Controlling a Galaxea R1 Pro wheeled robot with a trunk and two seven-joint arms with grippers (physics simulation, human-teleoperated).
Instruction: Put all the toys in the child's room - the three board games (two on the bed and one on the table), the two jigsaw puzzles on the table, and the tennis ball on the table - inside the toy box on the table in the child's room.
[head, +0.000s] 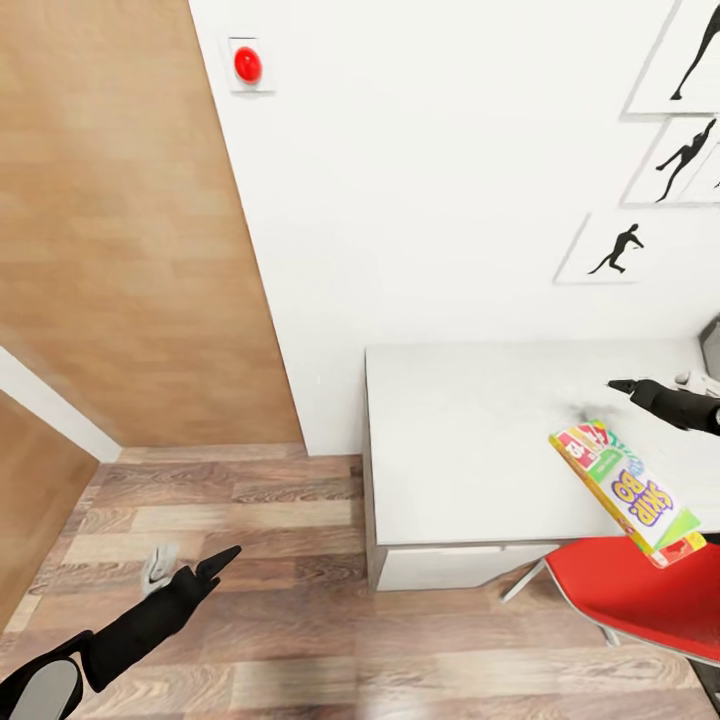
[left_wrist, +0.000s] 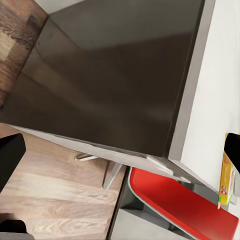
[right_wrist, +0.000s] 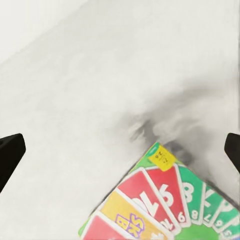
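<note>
The green Skip-Bo board game (head: 625, 490) lies askew at the front edge of the pale table (head: 460, 450), its near end sticking out over the red chair. My right gripper (head: 640, 390) hovers just behind it above the tabletop, open, with nothing between its fingers. In the right wrist view the game's card-printed corner (right_wrist: 160, 200) sits below the wide-apart fingertips (right_wrist: 10, 155). My left gripper (head: 215, 565) hangs open over the wood floor, left of the table. The left wrist view looks at the table's dark side panel (left_wrist: 110, 85), with the game's edge (left_wrist: 227, 175) beyond.
A red chair (head: 640, 600) stands tucked at the table's front right. Black silhouette pictures (head: 615, 248) hang on the white wall behind. A red round button (head: 247, 65) sits high on the wall. A grey object (head: 712, 345) shows at the right edge. Open floor lies left.
</note>
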